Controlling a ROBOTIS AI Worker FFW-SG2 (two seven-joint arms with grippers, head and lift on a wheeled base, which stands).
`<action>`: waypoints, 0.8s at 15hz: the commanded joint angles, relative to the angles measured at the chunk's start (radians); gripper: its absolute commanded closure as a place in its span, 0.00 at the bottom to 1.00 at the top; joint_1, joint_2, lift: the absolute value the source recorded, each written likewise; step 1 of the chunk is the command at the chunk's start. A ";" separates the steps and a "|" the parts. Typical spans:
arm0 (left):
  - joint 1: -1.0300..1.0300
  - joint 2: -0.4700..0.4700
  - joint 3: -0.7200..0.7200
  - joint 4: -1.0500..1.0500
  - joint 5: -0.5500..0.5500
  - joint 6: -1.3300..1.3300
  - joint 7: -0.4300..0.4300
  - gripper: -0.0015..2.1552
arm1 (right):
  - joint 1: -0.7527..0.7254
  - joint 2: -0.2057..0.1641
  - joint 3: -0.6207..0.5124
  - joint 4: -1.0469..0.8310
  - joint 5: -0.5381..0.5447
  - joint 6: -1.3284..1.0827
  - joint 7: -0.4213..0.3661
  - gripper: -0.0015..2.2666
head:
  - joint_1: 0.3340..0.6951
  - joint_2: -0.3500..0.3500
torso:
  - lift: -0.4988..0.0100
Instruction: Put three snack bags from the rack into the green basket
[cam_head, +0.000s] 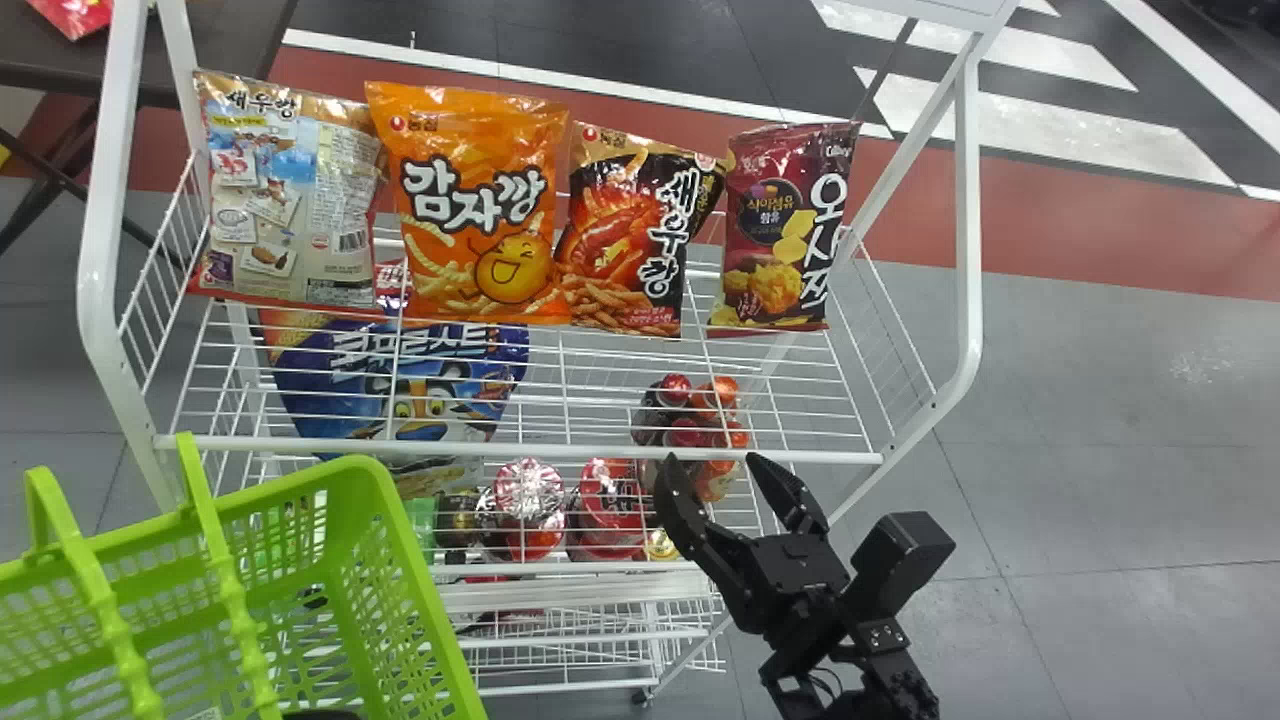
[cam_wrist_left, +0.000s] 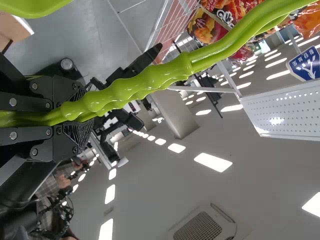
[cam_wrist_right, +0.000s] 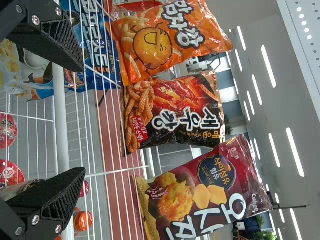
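Right end effector low at the front rail of the white rack, fingers spread apart and nothing between them; left end effector clenched around a handle of the green basket, which sits before the rack's left side. Snack bags upright in a row on the upper wire shelf, left to right: pale printed bag, orange bag, black bag, maroon bag, the last set slightly apart.
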 joint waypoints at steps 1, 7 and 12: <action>0.001 -0.003 0.000 0.001 0.001 0.000 0.000 1.00 | 0.000 -0.003 0.000 0.001 -0.008 0.000 0.000 0.05 | 1.00 0.04 | 0.98; 0.001 -0.003 0.000 0.002 0.001 0.000 0.000 1.00 | 0.000 -0.005 0.001 0.001 -0.018 0.000 0.002 0.05 | 1.00 0.04 | 0.98; -0.001 -0.003 -0.003 0.002 0.001 0.000 0.003 1.00 | -0.023 -0.003 0.044 -0.034 -0.008 0.009 0.002 0.05 | 1.00 0.06 | 0.98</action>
